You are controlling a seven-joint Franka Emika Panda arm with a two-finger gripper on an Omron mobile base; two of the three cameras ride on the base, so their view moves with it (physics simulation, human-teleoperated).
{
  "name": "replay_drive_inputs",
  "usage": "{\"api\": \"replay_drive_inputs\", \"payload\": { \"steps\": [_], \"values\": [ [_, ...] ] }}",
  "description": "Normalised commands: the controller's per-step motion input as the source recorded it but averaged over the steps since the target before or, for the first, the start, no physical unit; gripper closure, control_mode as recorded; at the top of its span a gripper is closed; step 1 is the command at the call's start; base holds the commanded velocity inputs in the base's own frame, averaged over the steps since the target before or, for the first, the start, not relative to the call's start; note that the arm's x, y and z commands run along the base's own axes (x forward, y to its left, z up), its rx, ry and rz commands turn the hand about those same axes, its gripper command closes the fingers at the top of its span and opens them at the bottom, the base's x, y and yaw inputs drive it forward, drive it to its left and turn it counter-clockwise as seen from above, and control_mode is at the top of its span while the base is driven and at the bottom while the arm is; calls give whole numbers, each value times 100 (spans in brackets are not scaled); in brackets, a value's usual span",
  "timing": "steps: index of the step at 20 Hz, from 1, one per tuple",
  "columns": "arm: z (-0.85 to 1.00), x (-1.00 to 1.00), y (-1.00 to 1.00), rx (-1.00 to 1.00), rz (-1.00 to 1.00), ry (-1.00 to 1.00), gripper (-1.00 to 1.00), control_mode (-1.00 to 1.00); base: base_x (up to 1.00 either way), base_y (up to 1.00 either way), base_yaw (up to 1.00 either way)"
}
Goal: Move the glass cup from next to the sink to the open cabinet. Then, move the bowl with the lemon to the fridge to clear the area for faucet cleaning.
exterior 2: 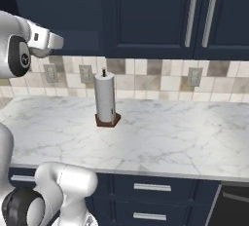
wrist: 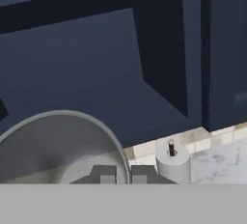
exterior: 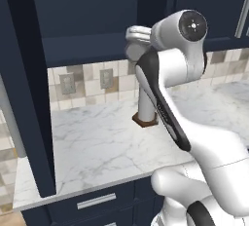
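Two dark fingertips [wrist: 103,173] stand close together at the bottom of the hand view, and the curved wall of the glass cup [wrist: 58,141] runs down between them. You can take it that the gripper [wrist: 123,174] is pinching the cup by its rim, one finger inside and one outside. The cup is raised off the counter [exterior 2: 170,137] and held in front of the open cabinet [wrist: 96,63], whose dark shelf lies ahead of it. The paper towel roll [wrist: 172,162] stands on the marble well below. Expect the cup to be light but rigid and smooth, so it will likely slip or swing in a rim pinch if you jerk the arm. It is probably brittle too, so set it down gently. I judge a hold on the wall a little below the lip safest. Bring its base flat onto the shelf before you let the fingers part, and keep it away from the cabinet's side wall.
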Motion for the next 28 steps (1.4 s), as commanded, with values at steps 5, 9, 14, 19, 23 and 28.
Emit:
{"api": "replay_drive_inputs", "payload": {
  "steps": [5,9,14,19,23,28],
  "values": [
    [35,97,-1,8,-1,17,100,-100,0,0,0],
    [-8,82,0,1,-1,3,100,-100,0,0,0],
    [-40,68,0,0,0,0,100,-100,0,0,0],
    [-33,78,0,-2,-1,0,100,-100,0,0,0],
    [-41,65,0,-6,-1,0,100,-100,0,0,0],
    [-10,75,0,-1,-3,0,100,-100,0,0,0]
  ]
}}
